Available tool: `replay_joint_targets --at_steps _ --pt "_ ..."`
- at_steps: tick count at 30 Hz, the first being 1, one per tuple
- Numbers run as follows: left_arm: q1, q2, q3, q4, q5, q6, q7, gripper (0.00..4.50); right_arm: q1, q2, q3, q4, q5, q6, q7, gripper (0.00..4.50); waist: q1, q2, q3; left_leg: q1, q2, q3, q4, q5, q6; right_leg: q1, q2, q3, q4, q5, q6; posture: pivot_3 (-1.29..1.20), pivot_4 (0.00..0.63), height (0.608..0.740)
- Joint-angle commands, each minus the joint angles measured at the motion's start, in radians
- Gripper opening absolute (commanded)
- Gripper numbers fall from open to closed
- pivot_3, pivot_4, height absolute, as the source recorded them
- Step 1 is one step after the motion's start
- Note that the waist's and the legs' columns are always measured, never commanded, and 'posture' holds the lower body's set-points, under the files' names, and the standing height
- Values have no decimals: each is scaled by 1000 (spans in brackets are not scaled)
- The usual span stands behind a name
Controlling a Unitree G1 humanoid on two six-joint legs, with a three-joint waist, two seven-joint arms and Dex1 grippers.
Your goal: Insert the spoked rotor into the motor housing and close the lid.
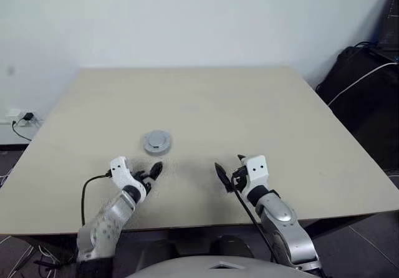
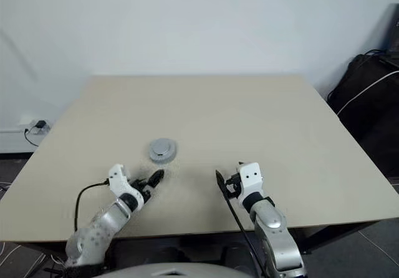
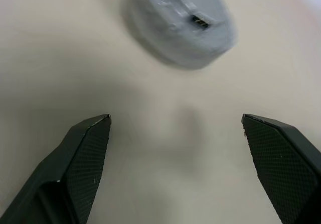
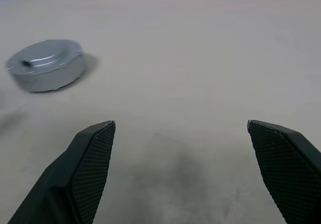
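The motor housing (image 1: 157, 142) is a small round silver-grey puck standing left of the table's middle, also seen in the wrist views (image 3: 183, 23) (image 4: 46, 64). The lid (image 4: 45, 53) lies flat on top of it, covering it. The spoked rotor is hidden. My left gripper (image 1: 151, 171) is open just in front of the housing, a short gap away, with nothing between its fingers (image 3: 90, 148). My right gripper (image 1: 229, 169) is open and empty near the table's front edge, to the right of the housing, fingers (image 4: 90, 158) spread wide.
The beige table (image 1: 249, 110) stands against a white wall. Dark bags with a white cable (image 1: 361, 78) lie off its right side. A power strip (image 1: 19, 117) sits low on the wall at the left.
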Motion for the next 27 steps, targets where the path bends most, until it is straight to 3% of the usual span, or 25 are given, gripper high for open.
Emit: replay_joint_targets --at_steps 1,5,10,27 --pt "18 5 -50 -39 242 -281 42 4442 -5 29 -36 8 0 -86 -37 4500 11 -1 2 -1 -1 0 -3 1 -1 -2 -1 0 0 0 0 0 0 740" --pt "39 -35 -51 52 373 -591 60 4442 4 55 -53 53 -42 -182 -93 4500 26 0 1 -3 -1 1 -12 7 -12 -7 -2 -1 -2 -2 -4 0 0 740" --pt "15 -64 -44 185 471 -757 99 4442 6 69 -54 102 -90 -269 -144 4500 24 -1 2 -7 0 1 -13 8 -12 -12 -1 -4 -1 -5 -8 0 0 740" --pt "-21 -73 -87 238 435 -785 -35 4442 13 121 -82 122 -102 -322 -219 4500 24 -5 5 -7 1 0 -5 4 -4 -11 -2 -4 6 -5 -7 0 0 740"
